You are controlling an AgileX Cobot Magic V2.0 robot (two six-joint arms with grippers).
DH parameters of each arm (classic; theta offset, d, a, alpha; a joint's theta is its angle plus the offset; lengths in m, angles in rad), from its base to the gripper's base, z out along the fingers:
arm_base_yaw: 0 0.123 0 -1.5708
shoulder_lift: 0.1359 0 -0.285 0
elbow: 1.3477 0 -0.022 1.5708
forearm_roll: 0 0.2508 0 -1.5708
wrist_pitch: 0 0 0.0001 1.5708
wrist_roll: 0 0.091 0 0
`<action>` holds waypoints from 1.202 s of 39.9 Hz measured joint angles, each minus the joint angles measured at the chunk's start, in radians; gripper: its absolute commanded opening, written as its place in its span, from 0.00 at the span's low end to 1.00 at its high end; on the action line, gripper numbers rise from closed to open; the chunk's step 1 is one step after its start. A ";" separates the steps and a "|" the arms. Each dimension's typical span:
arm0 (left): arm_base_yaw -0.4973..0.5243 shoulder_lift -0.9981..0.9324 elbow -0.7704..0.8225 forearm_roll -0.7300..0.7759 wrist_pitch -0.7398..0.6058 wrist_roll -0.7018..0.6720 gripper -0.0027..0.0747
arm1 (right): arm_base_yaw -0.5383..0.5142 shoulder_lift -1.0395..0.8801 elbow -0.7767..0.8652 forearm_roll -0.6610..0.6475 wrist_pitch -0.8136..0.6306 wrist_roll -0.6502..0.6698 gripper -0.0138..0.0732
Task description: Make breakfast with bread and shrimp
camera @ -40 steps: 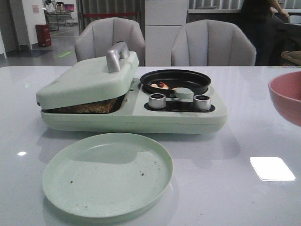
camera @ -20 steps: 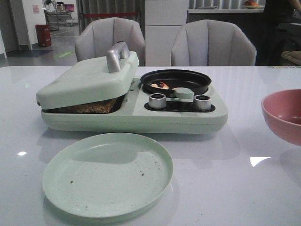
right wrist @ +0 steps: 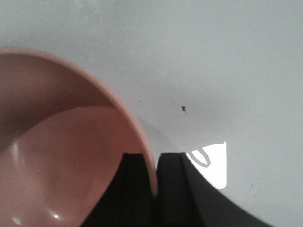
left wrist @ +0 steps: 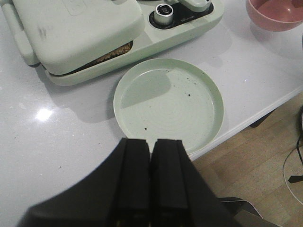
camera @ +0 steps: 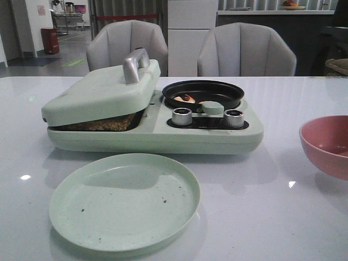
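Note:
The bread (camera: 103, 124) is a browned slice edge showing under the nearly closed lid (camera: 103, 89) of the pale green breakfast maker; it also shows in the left wrist view (left wrist: 111, 53). The shrimp (camera: 185, 98) are small orange pieces in the maker's black pan (camera: 217, 98). My right gripper (right wrist: 152, 156) is shut on the rim of a pink bowl (right wrist: 57, 142), one finger inside and one outside. The bowl (camera: 329, 144) sits low at the table's right. My left gripper (left wrist: 150, 141) is shut and empty above the near edge of the green plate (left wrist: 168, 101). Neither arm shows in the front view.
The green plate (camera: 124, 201) lies in front of the maker, speckled with crumbs. Two silver knobs (camera: 182, 116) sit on the maker's front. The table's edge (left wrist: 265, 106) runs close to the plate. Two grey chairs (camera: 244, 49) stand behind the table.
The pink bowl has come down at the right side of the table and now looks smaller and lower. The maker, the plate and the shrimp have not moved.

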 measured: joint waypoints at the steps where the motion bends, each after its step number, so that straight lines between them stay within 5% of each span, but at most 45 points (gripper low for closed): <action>1: 0.000 0.000 0.000 0.000 0.000 0.000 0.16 | 0.000 0.002 0.000 0.000 0.000 0.000 0.22; 13: 0.000 0.000 0.000 0.000 0.002 0.000 0.16 | 0.000 0.013 0.000 -0.041 0.015 0.000 0.26; 29: 0.000 0.000 0.000 0.000 0.002 0.000 0.16 | 0.000 0.021 0.000 -0.068 0.019 0.000 0.67; 48: 0.000 0.000 0.000 0.000 0.007 0.000 0.16 | 0.021 -0.204 -0.020 -0.073 0.081 -0.001 0.67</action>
